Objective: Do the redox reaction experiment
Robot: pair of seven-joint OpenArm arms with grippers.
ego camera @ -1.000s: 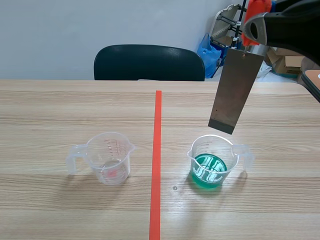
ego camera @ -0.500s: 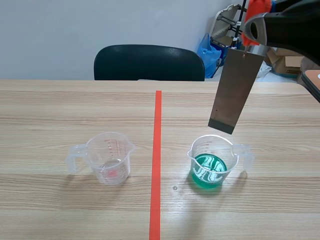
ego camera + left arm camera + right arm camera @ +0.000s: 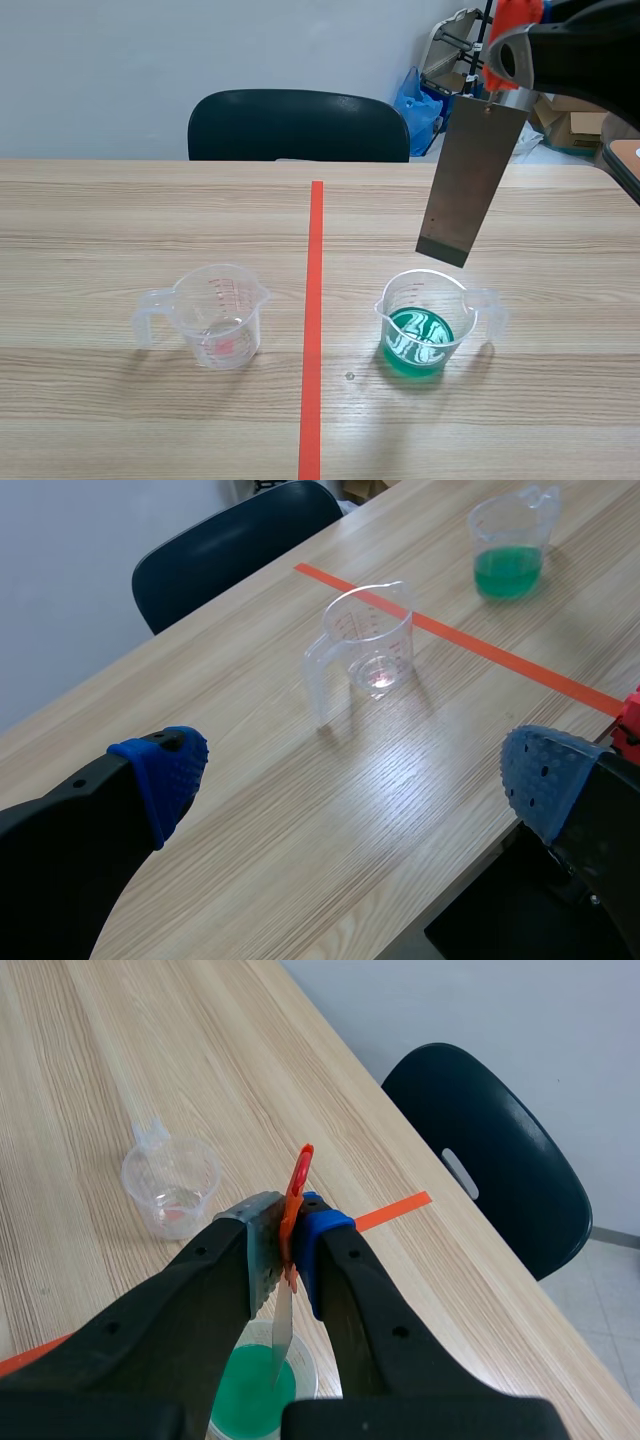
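Note:
A grey metal plate (image 3: 470,180) hangs tilted from an orange clip (image 3: 515,20), with its lower edge just above the clear cup of green liquid (image 3: 420,325). My right gripper (image 3: 510,55) is raised at the far right and shut on that clip (image 3: 297,1195). From the right wrist, the plate (image 3: 283,1330) shows edge-on over the green cup (image 3: 255,1390). A second clear cup (image 3: 215,318), almost empty, stands left of the tape line. My left gripper (image 3: 350,772) is open, raised and well short of this cup (image 3: 370,645), with nothing between its fingers.
An orange-red tape line (image 3: 313,300) runs down the table's middle between the two cups. A dark chair (image 3: 298,125) stands behind the far edge of the wooden table (image 3: 120,220). Bags and boxes (image 3: 560,120) lie past the far right corner.

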